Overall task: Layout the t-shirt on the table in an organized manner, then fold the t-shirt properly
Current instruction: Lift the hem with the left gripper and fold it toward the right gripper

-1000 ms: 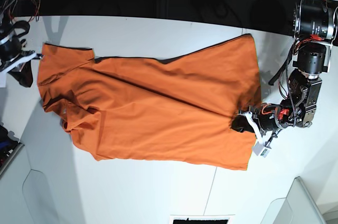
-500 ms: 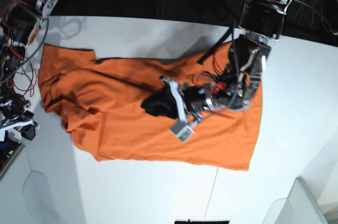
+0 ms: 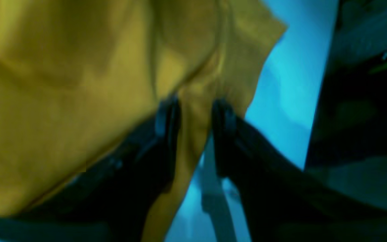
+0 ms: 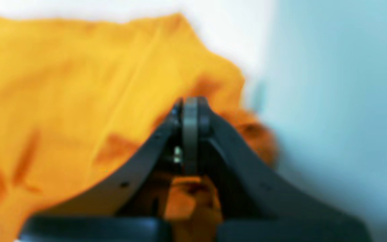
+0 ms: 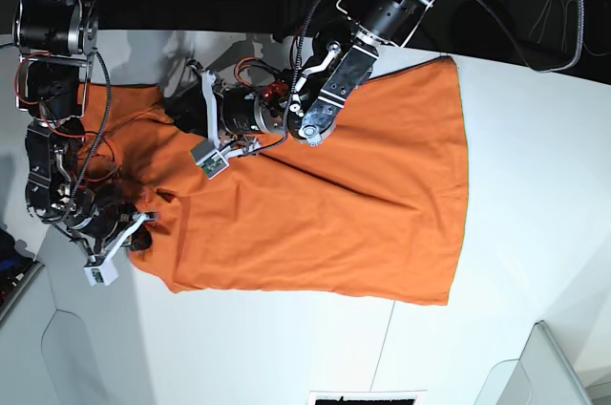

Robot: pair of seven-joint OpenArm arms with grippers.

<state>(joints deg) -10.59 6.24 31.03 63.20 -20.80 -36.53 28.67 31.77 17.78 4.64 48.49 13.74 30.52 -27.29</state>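
Note:
The orange t-shirt (image 5: 344, 195) lies spread across the white table (image 5: 535, 233), hem to the right and sleeves bunched at the left. My left gripper (image 5: 203, 109) reaches across to the upper-left sleeve area. In the left wrist view its fingers (image 3: 168, 117) stand apart, and a raised fold of the t-shirt (image 3: 62, 84) runs between them at the left gripper (image 3: 196, 112). My right gripper (image 5: 145, 225) sits at the shirt's lower-left edge. In the right wrist view the right gripper (image 4: 190, 104) is shut, tips together over the t-shirt (image 4: 62, 84), with cloth seen between the fingers.
Grey tray corners sit at the bottom left (image 5: 67, 348) and bottom right (image 5: 539, 367). A thin seam line (image 5: 382, 357) crosses the table near the front. Behind the table's far edge are a dark background and cables (image 5: 535, 4).
The left arm left the right hem and swept across the shirt to the upper-left sleeve, its jaws opening. The right arm moved from the upper-left corner down to the lower-left edge.

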